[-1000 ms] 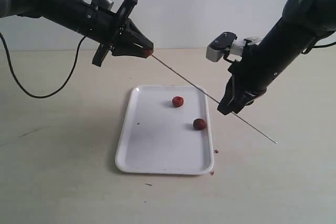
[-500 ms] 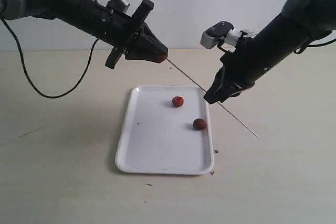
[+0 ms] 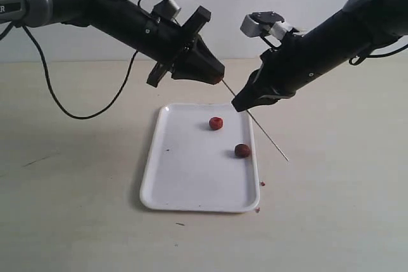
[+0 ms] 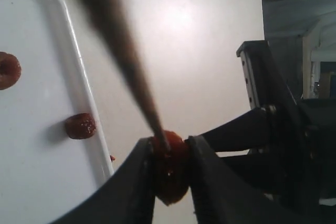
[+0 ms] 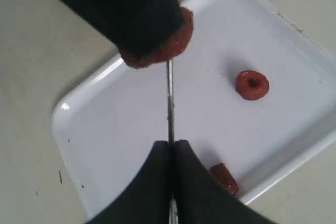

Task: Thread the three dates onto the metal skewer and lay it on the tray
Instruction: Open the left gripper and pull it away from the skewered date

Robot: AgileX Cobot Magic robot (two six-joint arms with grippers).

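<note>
1 date (image 3: 241, 150) sits beside tray (image 3: 191, 204) rim.

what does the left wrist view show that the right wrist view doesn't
Only the left wrist view: both fingers of the left gripper pinching a date from either side, with the metal skewer entering it at the top.
Only the right wrist view: the right gripper shut on the skewer, whose thin shaft runs up to the held date in sharp focus.
Both: the held date, the skewer, the white tray and the two loose dates lying on it.
</note>
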